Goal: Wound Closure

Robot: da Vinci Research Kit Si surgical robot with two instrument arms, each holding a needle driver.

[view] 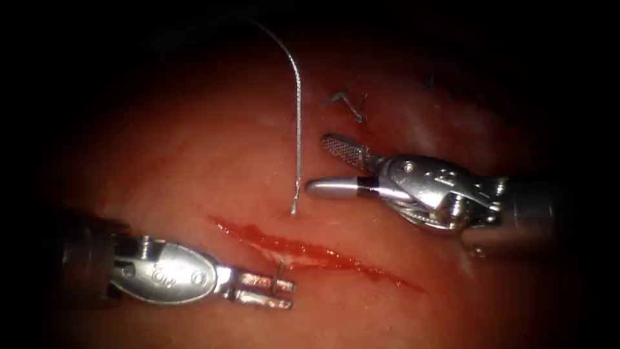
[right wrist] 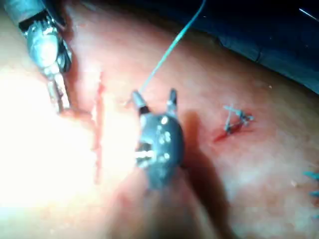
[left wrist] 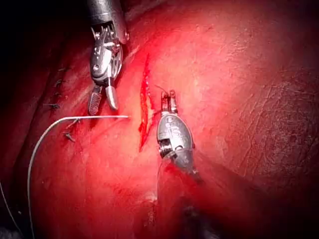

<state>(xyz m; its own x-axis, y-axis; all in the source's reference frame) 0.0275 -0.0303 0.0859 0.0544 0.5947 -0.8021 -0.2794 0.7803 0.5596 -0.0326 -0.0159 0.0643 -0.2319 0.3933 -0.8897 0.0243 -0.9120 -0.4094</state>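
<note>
Your right silver gripper (view: 323, 168) gapes empty, your left silver gripper (view: 284, 292) clenches a fine needle tip (view: 280, 271) beside the red cut (view: 310, 251); the pale grey thread (view: 298, 123) risks snagging.

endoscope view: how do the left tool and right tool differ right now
The left tool sits left of the cut, tips at its edge; the right tool sits right of it, clear of it. The right tool is wide open and empty; the left tool meets a thin needle tip standing from the cut, grip unclear. Only the right tool lies beside the thread. Both are silver.
</note>
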